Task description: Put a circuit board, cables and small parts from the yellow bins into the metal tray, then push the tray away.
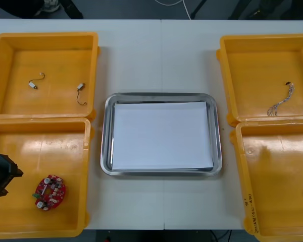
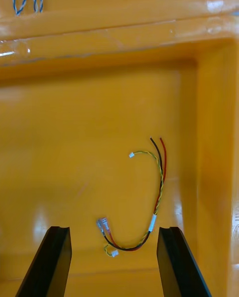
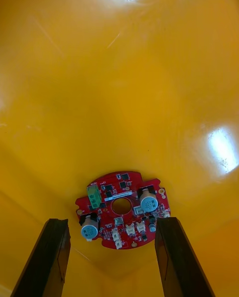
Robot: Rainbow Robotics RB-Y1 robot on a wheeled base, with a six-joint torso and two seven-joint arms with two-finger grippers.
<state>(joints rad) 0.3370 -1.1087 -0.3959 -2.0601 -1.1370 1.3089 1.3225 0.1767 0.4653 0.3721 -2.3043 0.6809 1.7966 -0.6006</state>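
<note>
1. The left gripper point(image 3: 112, 221) hangs spread open over the round red circuit board point(image 3: 122, 207) in the near left yellow plastic bin point(image 1: 40, 143).
2. The right gripper point(image 2: 115, 228), fingers wide apart, hovers over the twisted red and yellow cable point(image 2: 158, 197) in the near right yellow plastic bin point(image 2: 74, 152).
3. The shiny metal tray point(image 1: 107, 136) sits between the bins.

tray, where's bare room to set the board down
The tray's white inside is bare all over. The table beyond the tray, between the far bins, is free too. Crowded: near left bin, open left gripper by the board; near right bin, open right gripper over a cable.
</note>
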